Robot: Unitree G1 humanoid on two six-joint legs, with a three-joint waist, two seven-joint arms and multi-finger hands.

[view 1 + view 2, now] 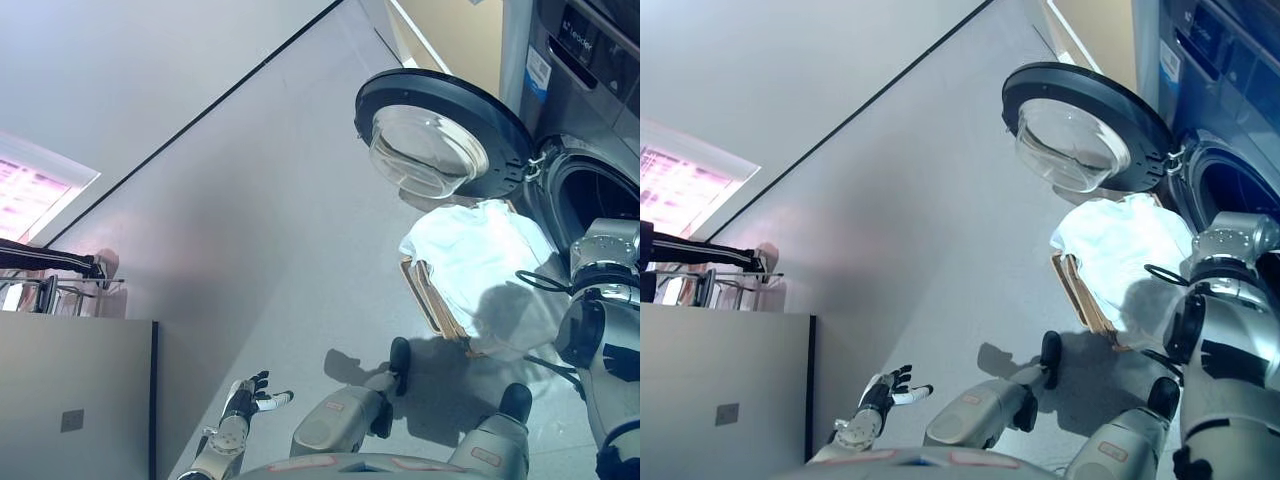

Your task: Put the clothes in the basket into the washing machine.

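Lying in the basket (432,300), clothes (478,262) well apart from left hand (256,392).

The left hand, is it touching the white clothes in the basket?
Apart. In the left eye view the left hand hangs open over bare floor, far from the white clothes heaped on the basket beside the washing machine.

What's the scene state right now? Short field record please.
washer door: swung open
drum opening: dark, contents not visible
basket: on the floor in front of the washer, below the door
white clothes: heaped in the basket, not yet loaded
left robot hand: open, holding nothing, low at the robot's left side
right robot hand: not in view; only the right arm shows beside the washer
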